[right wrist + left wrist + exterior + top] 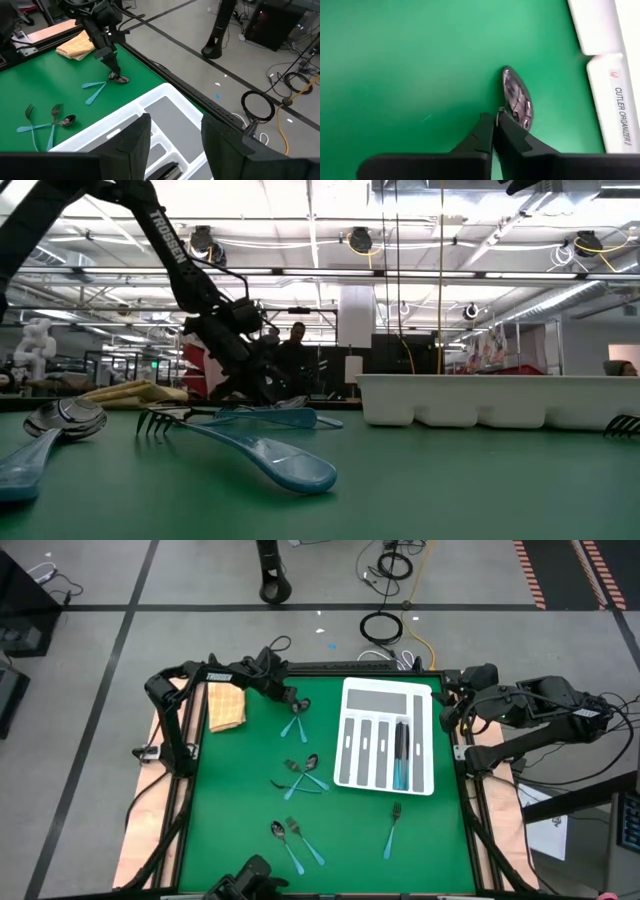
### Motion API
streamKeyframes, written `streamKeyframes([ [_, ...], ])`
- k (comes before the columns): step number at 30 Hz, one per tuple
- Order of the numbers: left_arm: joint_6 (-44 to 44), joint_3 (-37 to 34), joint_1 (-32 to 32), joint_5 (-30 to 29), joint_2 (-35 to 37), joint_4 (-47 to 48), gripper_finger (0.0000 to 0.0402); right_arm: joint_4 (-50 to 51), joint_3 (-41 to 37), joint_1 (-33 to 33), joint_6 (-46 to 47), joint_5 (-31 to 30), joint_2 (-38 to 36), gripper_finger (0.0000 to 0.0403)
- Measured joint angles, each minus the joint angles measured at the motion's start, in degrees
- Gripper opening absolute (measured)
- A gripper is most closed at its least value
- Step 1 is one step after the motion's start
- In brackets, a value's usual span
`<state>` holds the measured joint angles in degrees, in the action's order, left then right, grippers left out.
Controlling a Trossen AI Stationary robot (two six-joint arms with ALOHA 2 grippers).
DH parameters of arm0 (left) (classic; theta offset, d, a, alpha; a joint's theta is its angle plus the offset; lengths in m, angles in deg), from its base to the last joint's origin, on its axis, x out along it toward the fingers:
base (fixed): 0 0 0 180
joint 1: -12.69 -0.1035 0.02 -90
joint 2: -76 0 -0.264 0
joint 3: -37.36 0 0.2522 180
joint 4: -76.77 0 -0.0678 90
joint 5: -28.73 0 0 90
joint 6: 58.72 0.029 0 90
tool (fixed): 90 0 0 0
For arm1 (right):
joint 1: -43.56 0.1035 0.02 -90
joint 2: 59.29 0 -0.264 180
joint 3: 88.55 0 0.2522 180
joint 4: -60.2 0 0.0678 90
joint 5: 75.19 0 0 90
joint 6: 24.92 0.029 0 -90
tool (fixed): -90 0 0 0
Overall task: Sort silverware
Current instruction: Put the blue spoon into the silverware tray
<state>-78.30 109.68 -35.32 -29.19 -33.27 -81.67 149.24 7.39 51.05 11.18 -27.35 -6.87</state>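
Observation:
The silverware has dark metal heads and light blue handles. A spoon [296,708] lies crossed with another piece [290,727] on the green mat near the far edge. My left gripper [496,121] points down at this spoon's bowl [516,99], fingers shut; it also shows in the right wrist view [116,73]. More pieces lie mid-mat [300,772], near the near edge [293,837], and a lone fork [392,828]. Two dark pieces [403,755] lie in the white tray [355,695]. My right gripper [172,145] hovers open above the tray's far right corner. My left gripper is shut on the spoon at the rim of its bowl [503,113], pinched at the fingertips [487,127]. The fingers come slanting down from the table's far left. The bowl lies flat on the mat; the handle is hidden behind the fingers in the wrist view.
A folded yellow cloth [226,705] lies at the mat's far left corner, behind my left arm. The tray's slots stand in the mat's right half [500,400]. Bare green mat [230,800] lies along the left side. Cables and a stand sit on the floor beyond the table.

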Motion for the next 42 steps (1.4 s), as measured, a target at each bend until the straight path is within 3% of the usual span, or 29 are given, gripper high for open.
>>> streamKeyframes([
  [12,-5.5,0.61,-0.24,-5.14,3.47,0.54,0.0005,0.0,-0.01,-0.01,-1.4,0.05,0.0,0.016],
  [26,-6.38,9.65,3.96,-2.87,14.08,-0.06,0.0005,0.0,-0.01,-0.02,-3.89,0.04,0.0,0.016],
  [42,1.99,24.91,20.42,-2.27,1.28,0.22,0.0005,0.0,-0.01,0.0,-4.16,-0.02,0.0,0.016],
])
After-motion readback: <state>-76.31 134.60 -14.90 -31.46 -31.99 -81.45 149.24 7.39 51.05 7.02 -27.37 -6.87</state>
